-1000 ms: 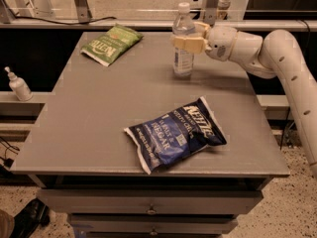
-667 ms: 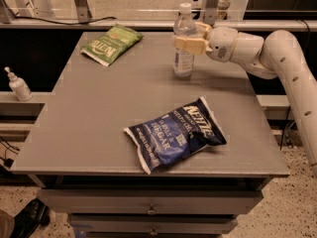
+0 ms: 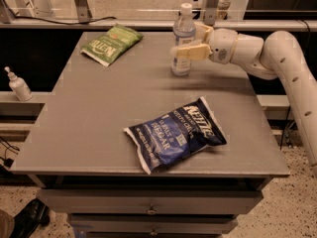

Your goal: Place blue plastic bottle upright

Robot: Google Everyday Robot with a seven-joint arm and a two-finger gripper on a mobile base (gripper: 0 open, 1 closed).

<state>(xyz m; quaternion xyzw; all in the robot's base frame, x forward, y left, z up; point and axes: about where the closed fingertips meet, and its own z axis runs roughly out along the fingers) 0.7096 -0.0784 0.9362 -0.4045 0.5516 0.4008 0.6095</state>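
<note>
**Upright placement, release stage.** The bottle (image 3: 181,66) stands vertical, cap up, on the far right part of the tabletop (image 3: 99,113). Its base appears to rest on the surface. The tool (image 3: 186,41) reaches in from the right and is open around the bottle's middle, with one finger (image 3: 190,51) across the near side and the other behind.

To finish the step well:
- Check that the base bears flat before backing away.
- Keep the fingers open so neither drags the bottle sideways (a light bottle probably tips at a small nudge).
- Withdraw level to the right, keeping clear of the cap.

The blue bag (image 3: 176,135) and green bag (image 3: 111,43) lie well apart from the bottle and should not hinder the retreat.
</note>
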